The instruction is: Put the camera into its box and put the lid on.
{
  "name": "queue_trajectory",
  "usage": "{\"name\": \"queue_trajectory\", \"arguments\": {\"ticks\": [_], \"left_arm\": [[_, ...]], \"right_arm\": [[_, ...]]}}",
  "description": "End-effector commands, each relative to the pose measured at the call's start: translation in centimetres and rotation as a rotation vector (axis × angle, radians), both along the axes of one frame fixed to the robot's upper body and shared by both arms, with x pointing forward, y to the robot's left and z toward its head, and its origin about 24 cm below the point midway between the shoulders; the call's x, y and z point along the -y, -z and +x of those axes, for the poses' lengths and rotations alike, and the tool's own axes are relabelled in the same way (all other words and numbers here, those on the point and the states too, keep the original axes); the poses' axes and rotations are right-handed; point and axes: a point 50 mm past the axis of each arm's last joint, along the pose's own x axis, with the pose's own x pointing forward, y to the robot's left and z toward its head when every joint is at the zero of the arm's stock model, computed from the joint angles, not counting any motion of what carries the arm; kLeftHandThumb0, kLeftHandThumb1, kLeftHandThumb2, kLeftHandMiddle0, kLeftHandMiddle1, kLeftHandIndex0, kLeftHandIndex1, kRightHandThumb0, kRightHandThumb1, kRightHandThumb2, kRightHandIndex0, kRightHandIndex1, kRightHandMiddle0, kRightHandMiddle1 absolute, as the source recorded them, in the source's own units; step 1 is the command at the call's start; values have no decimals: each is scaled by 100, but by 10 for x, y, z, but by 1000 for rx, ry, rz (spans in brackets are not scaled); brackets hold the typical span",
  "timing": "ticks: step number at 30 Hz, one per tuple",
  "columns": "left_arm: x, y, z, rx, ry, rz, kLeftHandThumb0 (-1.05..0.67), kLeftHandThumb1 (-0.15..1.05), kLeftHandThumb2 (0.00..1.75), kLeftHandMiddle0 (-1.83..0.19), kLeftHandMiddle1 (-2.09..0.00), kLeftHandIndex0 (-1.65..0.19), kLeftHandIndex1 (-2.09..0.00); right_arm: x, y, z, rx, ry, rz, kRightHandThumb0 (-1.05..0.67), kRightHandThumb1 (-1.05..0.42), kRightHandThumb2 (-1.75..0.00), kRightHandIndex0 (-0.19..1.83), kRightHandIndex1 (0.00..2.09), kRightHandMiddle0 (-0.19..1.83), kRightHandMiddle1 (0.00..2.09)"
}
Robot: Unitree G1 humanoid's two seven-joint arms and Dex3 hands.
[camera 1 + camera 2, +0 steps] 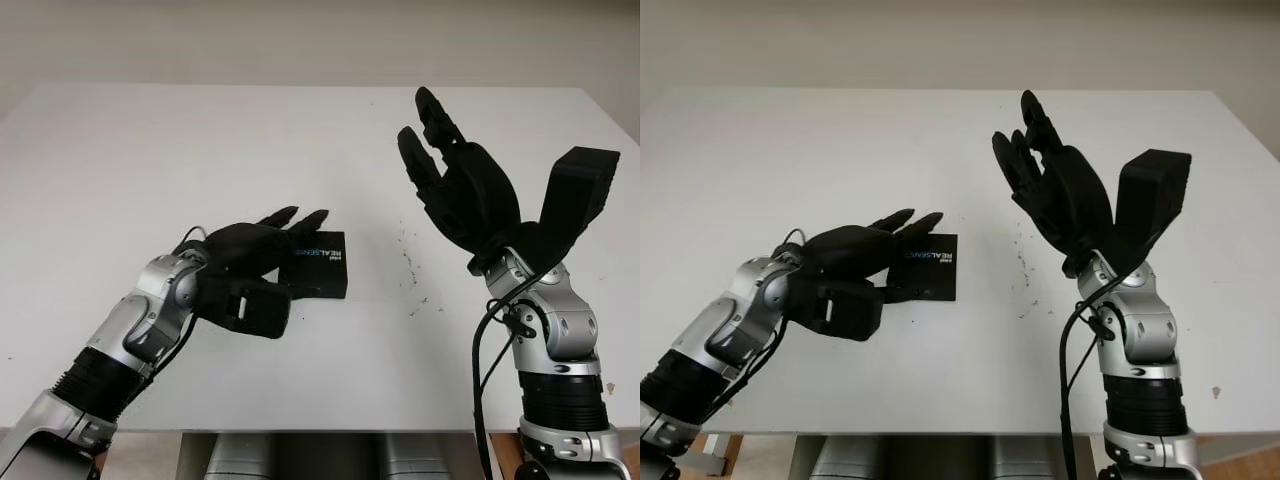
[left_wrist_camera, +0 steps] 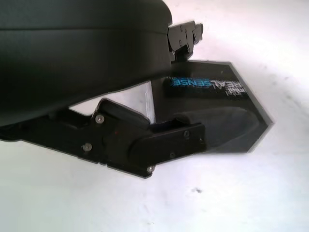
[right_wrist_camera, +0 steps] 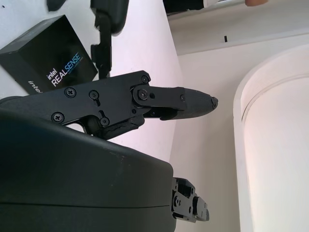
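Moving our open left hand (image 1: 262,262) beside the lidded box (image 1: 318,262) at table centre, thumb along its side, fingers spread. At three o'clock our right hand (image 1: 460,185) hovers, holding nothing.

So it's a plain white table (image 1: 200,150), matte top, running nearly the full width of both eye views. A black box (image 1: 318,264) with "RealSense" printed on its lid sits flat on it, a bit left of centre and toward the near edge. There's a scatter of small dark specks (image 1: 410,270) on the surface just right of the box. Rest of the top is bare white.
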Motion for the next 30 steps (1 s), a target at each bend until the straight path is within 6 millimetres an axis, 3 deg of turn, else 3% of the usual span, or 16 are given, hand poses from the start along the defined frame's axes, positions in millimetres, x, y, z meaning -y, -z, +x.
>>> {"name": "queue_trajectory", "arguments": {"ticks": [1,6,9,13,18,25,30], "left_arm": [[-2,-21,-9,-9,6,-133,-85,105,64,19,0,19,0],[-17,-48,-26,-51,-32,-374,-84,105,64,19,0,19,0],[-31,-55,-27,-32,-135,-546,-84,105,66,19,0,19,0],[-46,-53,-22,-16,-280,-802,-83,105,61,19,0,19,0],[-61,-46,-13,6,-392,-992,-80,105,59,19,0,19,0],[-75,-31,7,80,-534,-1042,-76,105,61,19,0,19,0],[-79,-15,19,135,-540,-1020,-74,105,64,19,0,19,0]], "right_arm": [[2,-7,-4,34,2,1,-52,-105,-41,-19,0,-19,0],[1,-8,-8,49,10,11,-52,-105,-44,-19,0,-19,0],[1,-6,-8,53,15,12,-61,-105,-45,-19,0,-19,0],[3,0,-6,55,24,-4,-67,-105,-54,-19,0,-19,0],[2,7,-1,52,55,-51,-67,-105,-64,-19,0,-19,0],[1,21,9,18,109,-33,-66,-105,-71,-19,0,-19,0],[3,28,11,-10,136,1,-68,-105,-72,-19,0,-19,0]]}}
